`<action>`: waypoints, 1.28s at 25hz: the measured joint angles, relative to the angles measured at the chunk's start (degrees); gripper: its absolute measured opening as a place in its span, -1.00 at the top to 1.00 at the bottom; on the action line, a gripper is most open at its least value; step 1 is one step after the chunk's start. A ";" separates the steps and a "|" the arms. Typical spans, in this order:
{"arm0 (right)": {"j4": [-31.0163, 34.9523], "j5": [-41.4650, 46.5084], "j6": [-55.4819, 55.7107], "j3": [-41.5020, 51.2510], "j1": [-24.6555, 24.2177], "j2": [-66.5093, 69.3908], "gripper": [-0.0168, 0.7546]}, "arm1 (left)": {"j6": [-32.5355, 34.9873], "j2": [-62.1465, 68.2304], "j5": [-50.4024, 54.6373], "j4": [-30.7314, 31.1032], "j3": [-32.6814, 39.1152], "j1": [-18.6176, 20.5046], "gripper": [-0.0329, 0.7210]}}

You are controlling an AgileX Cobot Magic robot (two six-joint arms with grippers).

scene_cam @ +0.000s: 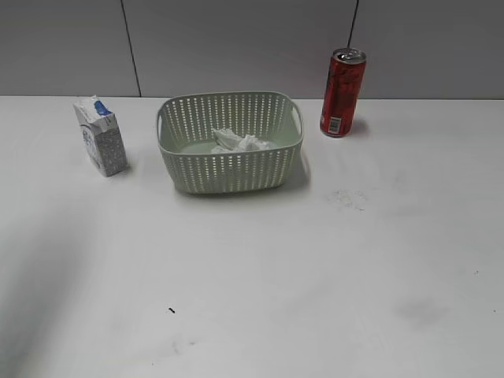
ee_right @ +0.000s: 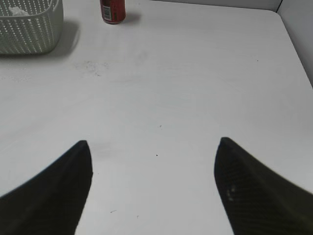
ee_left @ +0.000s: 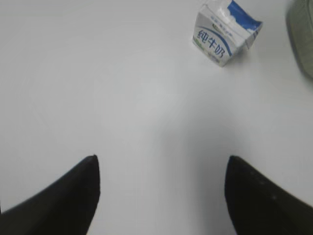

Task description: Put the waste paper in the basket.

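The pale green slotted basket (scene_cam: 230,169) stands on the white table at the back middle. Crumpled white waste paper (scene_cam: 236,142) lies inside it; how many wads I cannot tell. The basket's corner shows in the right wrist view (ee_right: 29,34) with a bit of waste paper (ee_right: 18,11) inside, and its edge in the left wrist view (ee_left: 304,34). My left gripper (ee_left: 161,164) is open and empty over bare table. My right gripper (ee_right: 152,147) is open and empty over bare table. Neither gripper shows in the exterior view.
A grey-white speckled carton with a blue mark (scene_cam: 101,135) stands left of the basket; it also shows in the left wrist view (ee_left: 225,33). A tall red drink can (scene_cam: 342,92) stands right of the basket and shows in the right wrist view (ee_right: 112,11).
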 joint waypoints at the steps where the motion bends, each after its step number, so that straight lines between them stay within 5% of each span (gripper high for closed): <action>1: 0.00 0.00 0.00 0.00 0.00 0.00 -0.57 | 0.00 -2.20 0.05 0.06 1.75 0.02 -0.64; 21: 0.00 0.00 0.00 0.00 0.00 0.00 -0.57 | -1.78 -48.27 -9.66 0.00 49.14 0.02 -0.62; 32: 0.00 0.00 0.00 0.00 0.00 0.00 -0.57 | -1.94 -64.16 -10.90 -0.16 54.26 0.02 -0.61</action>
